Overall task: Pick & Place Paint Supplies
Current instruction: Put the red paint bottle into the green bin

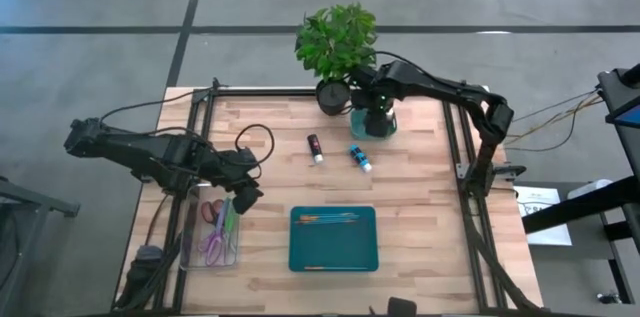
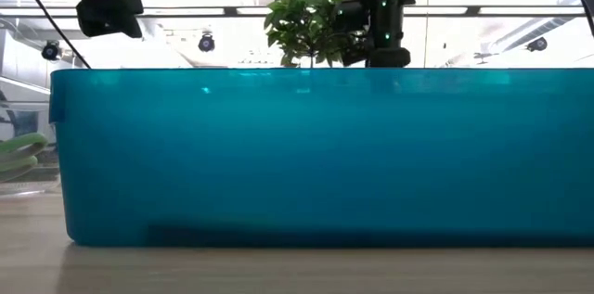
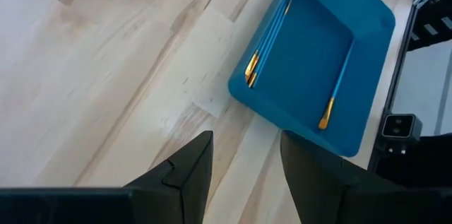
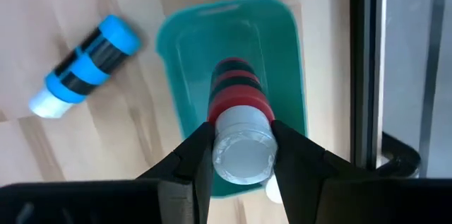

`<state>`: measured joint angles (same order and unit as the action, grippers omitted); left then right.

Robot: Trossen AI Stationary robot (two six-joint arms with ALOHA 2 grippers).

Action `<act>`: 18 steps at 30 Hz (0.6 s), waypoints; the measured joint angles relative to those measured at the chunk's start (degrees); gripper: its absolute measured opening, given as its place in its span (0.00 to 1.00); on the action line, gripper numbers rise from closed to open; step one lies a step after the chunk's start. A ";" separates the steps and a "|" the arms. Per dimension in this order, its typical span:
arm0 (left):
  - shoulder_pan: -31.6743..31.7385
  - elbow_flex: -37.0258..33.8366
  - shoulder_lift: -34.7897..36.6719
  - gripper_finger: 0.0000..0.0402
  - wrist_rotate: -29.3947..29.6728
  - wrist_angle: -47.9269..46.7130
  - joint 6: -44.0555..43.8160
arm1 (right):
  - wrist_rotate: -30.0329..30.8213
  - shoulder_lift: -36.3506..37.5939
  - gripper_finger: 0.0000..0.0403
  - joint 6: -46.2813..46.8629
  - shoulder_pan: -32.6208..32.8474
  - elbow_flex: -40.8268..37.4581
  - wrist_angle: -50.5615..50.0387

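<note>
Red paint bottle [image 4: 239,121] clamped between right gripper [image 4: 240,155] fingers.

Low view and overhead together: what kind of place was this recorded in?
Probably a robotics lab or workshop: a wooden table in a metal frame on a bare concrete floor, two mounted arms, and ceiling strip lights behind the potted plant.

Two dark, near-black six-joint arms built of chunky jointed segments with matte housings. Left arm [image 1: 150,152] trailed by a thin black cable looping loose over the wood near its wrist. Right arm [image 1: 440,92] angular at the elbow, thin pale wires running off beside its base. Small green indicator lights dotted along the right wrist housing [image 2: 385,16]. Fingers [image 3: 187,178] black, wedge-shaped, tapering, smooth-faced, with bevelled inner edges.
</note>
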<state>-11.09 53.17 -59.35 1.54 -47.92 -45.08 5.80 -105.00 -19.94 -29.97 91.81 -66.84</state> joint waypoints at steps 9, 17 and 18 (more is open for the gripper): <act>0.00 0.00 0.00 0.43 0.00 0.11 0.02 | -1.81 -0.67 0.27 -0.93 -2.56 -0.02 0.19; 0.00 0.00 0.00 0.43 0.00 0.15 0.02 | -2.89 -1.63 0.27 -1.12 -2.72 -0.02 0.19; 0.00 0.00 0.00 0.43 -0.01 0.25 0.02 | -2.89 -1.82 0.27 -1.14 -2.72 -0.03 0.20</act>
<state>-11.09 53.17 -59.35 1.53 -47.66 -45.06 2.92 -106.82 -21.08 -32.69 91.78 -66.64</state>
